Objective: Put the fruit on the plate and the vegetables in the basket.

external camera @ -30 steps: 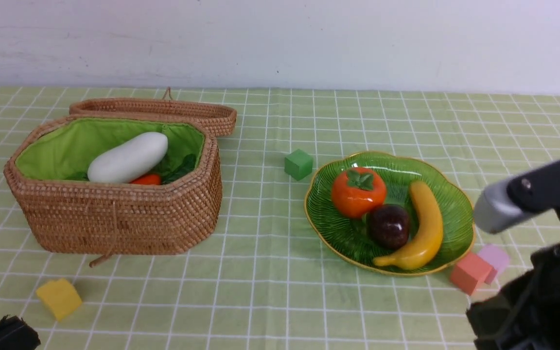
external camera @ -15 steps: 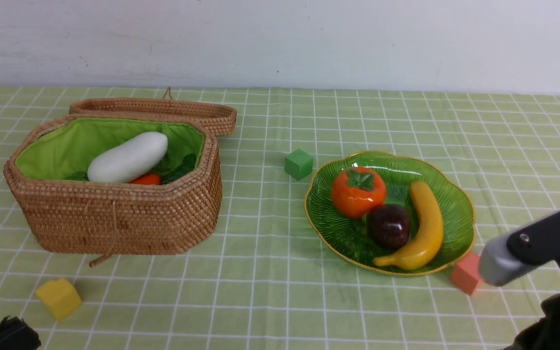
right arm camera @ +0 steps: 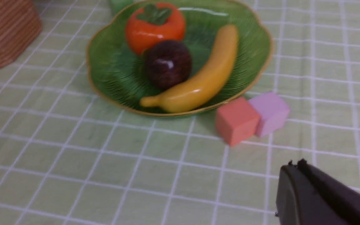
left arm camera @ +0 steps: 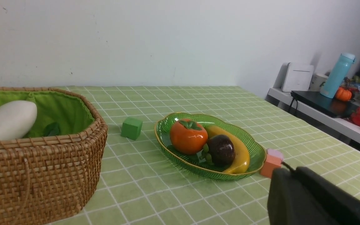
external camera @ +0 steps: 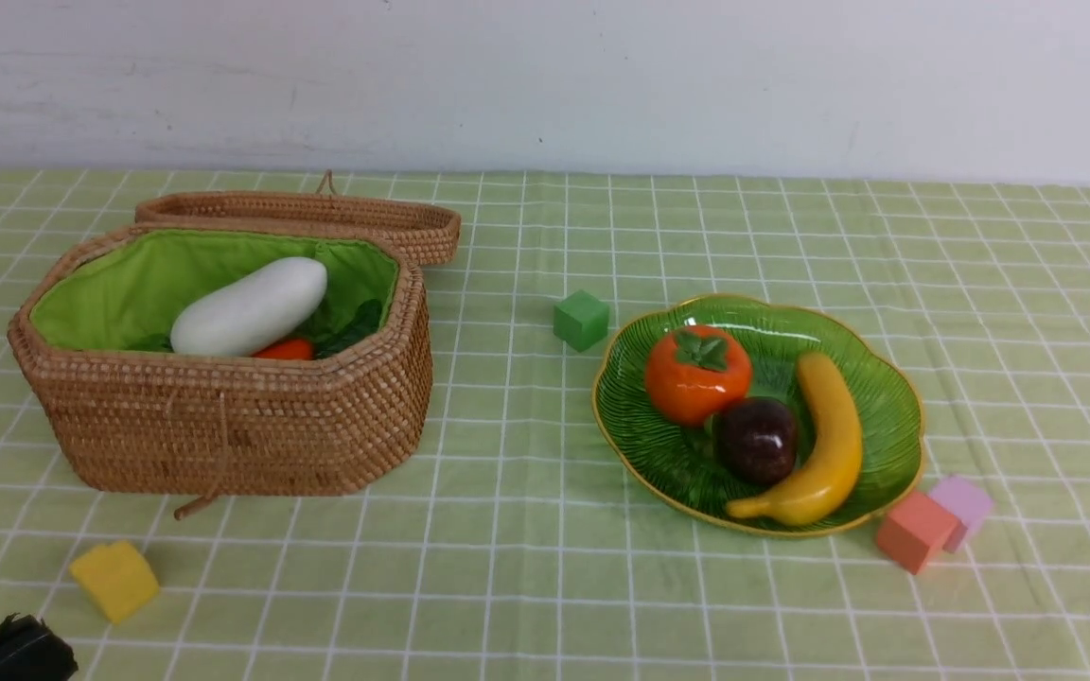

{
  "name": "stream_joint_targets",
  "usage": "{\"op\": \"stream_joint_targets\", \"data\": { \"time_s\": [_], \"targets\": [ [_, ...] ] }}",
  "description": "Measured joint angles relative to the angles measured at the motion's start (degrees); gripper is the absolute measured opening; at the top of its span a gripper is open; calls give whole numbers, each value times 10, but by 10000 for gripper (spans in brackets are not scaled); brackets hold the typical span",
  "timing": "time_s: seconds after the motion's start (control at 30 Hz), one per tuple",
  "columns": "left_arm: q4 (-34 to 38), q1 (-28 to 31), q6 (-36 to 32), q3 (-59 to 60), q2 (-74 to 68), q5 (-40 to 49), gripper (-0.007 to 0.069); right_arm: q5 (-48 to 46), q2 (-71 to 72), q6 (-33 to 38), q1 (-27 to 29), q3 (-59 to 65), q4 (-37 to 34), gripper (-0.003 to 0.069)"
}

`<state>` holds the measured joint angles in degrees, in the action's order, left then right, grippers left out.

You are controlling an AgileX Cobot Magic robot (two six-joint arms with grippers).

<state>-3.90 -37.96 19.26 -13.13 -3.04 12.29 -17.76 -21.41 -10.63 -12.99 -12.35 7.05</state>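
Observation:
The green plate (external camera: 659,445) holds the orange persimmon (external camera: 696,374), the dark mangosteen (external camera: 757,440) and the yellow banana (external camera: 824,445). The open wicker basket (external camera: 223,426) holds the white radish (external camera: 250,305) and the carrot (external camera: 286,350), of which only a bit shows; green leaves lie beside them. The eggplant does not show. My left gripper (left arm camera: 289,169) is shut and empty, high over the table in front of the basket. My right gripper (right arm camera: 295,163) is shut and empty, near the plate (right arm camera: 114,72); it is out of the front view.
A green cube (external camera: 581,319) lies between basket and plate. A salmon cube (external camera: 914,531) and a pink cube (external camera: 961,501) sit at the plate's front right rim. A yellow cube (external camera: 114,579) lies in front of the basket. The basket lid (external camera: 318,213) lies open behind it.
My right arm has drawn back and down, out of the front view, uncovering the pink cube. The fruit, the vegetables and the left arm have not moved.

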Motion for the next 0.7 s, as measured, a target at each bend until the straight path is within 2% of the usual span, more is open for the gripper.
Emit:
{"op": "stream_joint_targets", "data": {
  "time_s": [0.07, 0.2, 0.7],
  "targets": [
    [0, 0, 0, 0, 0, 0, 8, 18, 81, 0, 35, 67, 15, -18],
    [0, 0, 0, 0, 0, 0, 11, -9, 199, -8, 61, 135, 12, -18],
    [0, 0, 0, 0, 0, 3, 28, -31, 220, -13, 62, 137, 4, -17]
  ]
}}
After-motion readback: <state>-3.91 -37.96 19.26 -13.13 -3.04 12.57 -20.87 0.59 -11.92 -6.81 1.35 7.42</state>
